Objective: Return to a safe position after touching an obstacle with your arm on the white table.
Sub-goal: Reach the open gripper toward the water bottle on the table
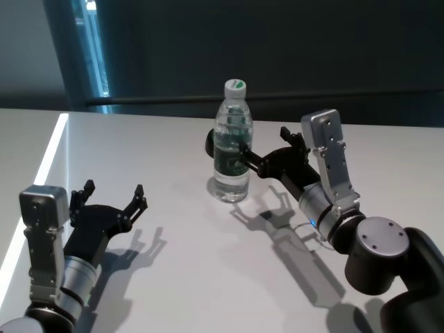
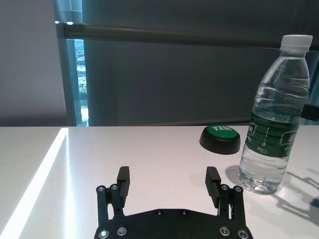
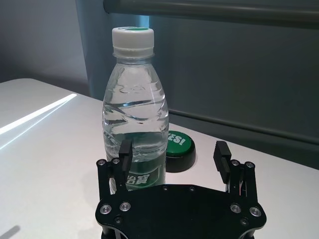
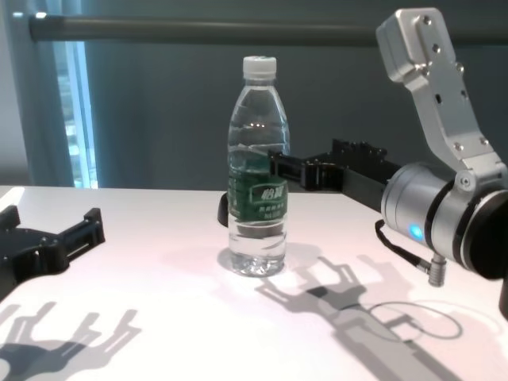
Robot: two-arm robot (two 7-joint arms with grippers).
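both forearms fill the near edge of the head view; the left gripper (image 1: 114,199) rests low over the desk (image 1: 173,277) at the robot's left, fingers spread and grasping nothing, well apart from the bottle (image 1: 232,142); it looks parked.

right gripper (image 1: 267,149) reaches forward at label height, fingers also spread and empty; in the head and chest views one finger (image 4: 298,167) lies against, or just beside, the bottle's green label on its right side; the right wrist view shows that finger (image 3: 124,149) overlapping the bottle (image 3: 134,124) while the other stands off in open air, so the bottle sits at the edge of the gap, not squarely within it; whether there is true contact i cannot tell.

bottle upright near the middle of the desk, cap on, not tipped; a green button (image 2: 220,138) sits just behind it, farther from the robot.

judgement: the touching part seems reached or very nearly so; the return has not been made, since the right arm is extended at the bottle; what is left is to draw that arm back toward the body without knocking the bottle over, and bring it to a low rest like the left one.
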